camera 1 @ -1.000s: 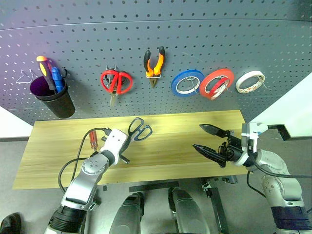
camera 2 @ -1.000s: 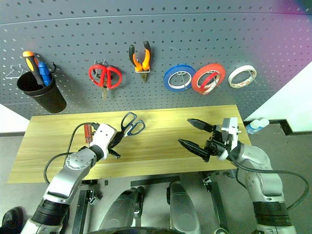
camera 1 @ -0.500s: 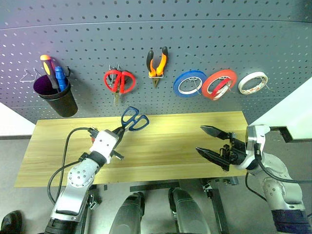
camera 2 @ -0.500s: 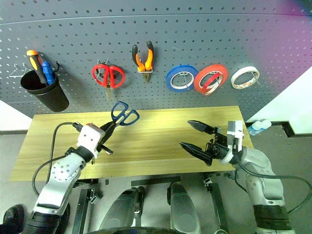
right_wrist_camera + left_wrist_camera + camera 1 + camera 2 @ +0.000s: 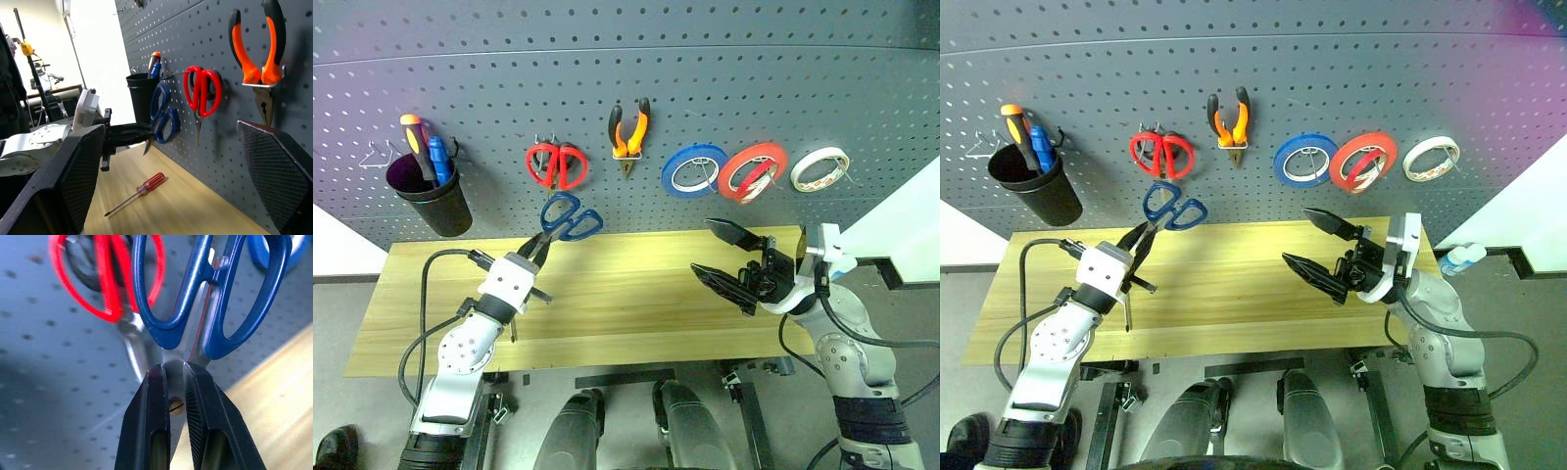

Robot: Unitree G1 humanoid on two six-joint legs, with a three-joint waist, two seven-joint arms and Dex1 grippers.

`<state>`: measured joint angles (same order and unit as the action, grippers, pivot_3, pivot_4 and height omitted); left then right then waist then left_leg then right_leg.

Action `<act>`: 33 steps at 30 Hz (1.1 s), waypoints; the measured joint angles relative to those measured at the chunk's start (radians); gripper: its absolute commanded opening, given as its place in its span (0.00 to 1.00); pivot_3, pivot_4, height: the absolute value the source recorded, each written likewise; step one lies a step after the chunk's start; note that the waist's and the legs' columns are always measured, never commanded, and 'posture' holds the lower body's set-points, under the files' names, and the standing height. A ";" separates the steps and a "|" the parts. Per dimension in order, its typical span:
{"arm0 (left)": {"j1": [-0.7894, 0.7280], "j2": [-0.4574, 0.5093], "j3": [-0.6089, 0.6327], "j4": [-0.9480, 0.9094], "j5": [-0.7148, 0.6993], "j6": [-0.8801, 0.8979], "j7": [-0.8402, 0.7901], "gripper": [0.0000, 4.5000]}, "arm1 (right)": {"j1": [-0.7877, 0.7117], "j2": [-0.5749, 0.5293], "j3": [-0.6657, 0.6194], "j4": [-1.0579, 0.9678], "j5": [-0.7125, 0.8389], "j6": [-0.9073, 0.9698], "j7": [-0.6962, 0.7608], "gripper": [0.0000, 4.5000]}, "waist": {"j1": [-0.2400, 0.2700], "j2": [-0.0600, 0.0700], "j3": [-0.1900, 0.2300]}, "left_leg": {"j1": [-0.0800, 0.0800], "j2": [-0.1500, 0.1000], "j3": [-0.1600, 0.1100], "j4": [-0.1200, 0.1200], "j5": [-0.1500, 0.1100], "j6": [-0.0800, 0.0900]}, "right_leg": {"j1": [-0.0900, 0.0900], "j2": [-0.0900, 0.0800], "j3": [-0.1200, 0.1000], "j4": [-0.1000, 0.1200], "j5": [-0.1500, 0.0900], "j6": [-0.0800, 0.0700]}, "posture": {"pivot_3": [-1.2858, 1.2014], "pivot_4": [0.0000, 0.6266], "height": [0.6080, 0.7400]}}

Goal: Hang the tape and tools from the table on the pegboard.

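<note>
- The table [image 5: 636,294], light yellowish planks, stands against the dark grey pegboard [image 5: 705,88]; grey floor shows below and a pale wall at both sides.
- The left gripper [image 5: 536,251] is clamped on the blades of the blue-handled scissors [image 5: 570,216], held up off the table before the board, just below the red scissors [image 5: 557,164].
- The right gripper [image 5: 722,254] hangs over the table's right part, its 2 fingers spread wide and holding nothing.
- The screwdriver [image 5: 139,190] lies on the wood near the board.
- On the board hang the pliers [image 5: 628,132], 3 tape rolls – blue [image 5: 693,168], red [image 5: 752,172], white [image 5: 819,167] – and a black cup [image 5: 433,198] of drivers.
</note>
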<state>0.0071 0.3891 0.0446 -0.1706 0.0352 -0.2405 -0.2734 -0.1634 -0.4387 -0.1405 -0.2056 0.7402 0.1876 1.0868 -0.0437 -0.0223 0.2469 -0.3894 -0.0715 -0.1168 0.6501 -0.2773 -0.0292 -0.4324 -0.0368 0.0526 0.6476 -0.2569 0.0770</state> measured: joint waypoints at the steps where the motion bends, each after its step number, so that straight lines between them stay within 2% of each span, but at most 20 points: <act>1: -0.005 0.000 0.006 0.011 0.000 -0.016 0.002 0.03 | -0.005 0.000 0.000 0.010 -0.002 -0.005 0.003 1.00 | 0.000 0.000 -0.003 | 0.000 0.000 0.000 0.000 0.000 0.000 | 0.000 0.000 0.000 0.000 0.000 0.000 | 0.47 0.23 1.00; 10: -0.028 -0.002 0.034 0.134 0.021 -0.170 0.044 0.03 | -0.008 0.028 -0.001 0.137 -0.023 -0.073 0.073 1.00 | -0.001 0.003 -0.033 | 0.002 0.000 0.001 0.000 0.000 0.000 | 0.001 0.001 0.000 0.001 0.001 0.000 | 0.47 0.20 1.00; 17: -0.067 -0.019 0.041 0.225 0.039 -0.241 0.078 0.03 | 0.002 0.044 0.000 0.155 -0.032 -0.109 0.106 1.00 | -0.001 0.004 -0.050 | 0.004 0.000 0.001 0.001 0.000 0.000 | 0.003 0.001 0.000 0.002 0.001 0.000 | 0.47 0.20 1.00; 25: -0.054 -0.005 0.072 0.336 -0.018 -0.345 0.055 0.03 | 0.018 0.045 -0.002 0.174 -0.048 -0.129 0.120 1.00 | -0.001 0.005 -0.055 | 0.013 0.000 0.002 0.001 0.000 0.000 | 0.011 0.001 0.001 0.002 0.002 0.000 | 0.47 0.20 1.00; 33: -0.066 0.018 0.097 0.539 -0.074 -0.497 -0.005 0.03 | 0.020 0.046 -0.002 0.192 -0.056 -0.135 0.127 1.00 | -0.001 0.006 -0.063 | 0.015 0.001 0.002 0.001 0.000 0.000 | 0.014 0.001 0.002 0.003 0.002 0.000 | 0.47 0.19 1.00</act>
<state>-0.0588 0.4067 0.1419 0.3686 -0.0387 -0.7373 -0.2781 -0.1438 -0.3931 -0.1426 -0.0132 0.6843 0.0524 1.2140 -0.0445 -0.0164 0.1841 -0.3739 -0.0710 -0.1151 0.6513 -0.2773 -0.0290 -0.4189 -0.0353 0.0543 0.6501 -0.2553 0.0766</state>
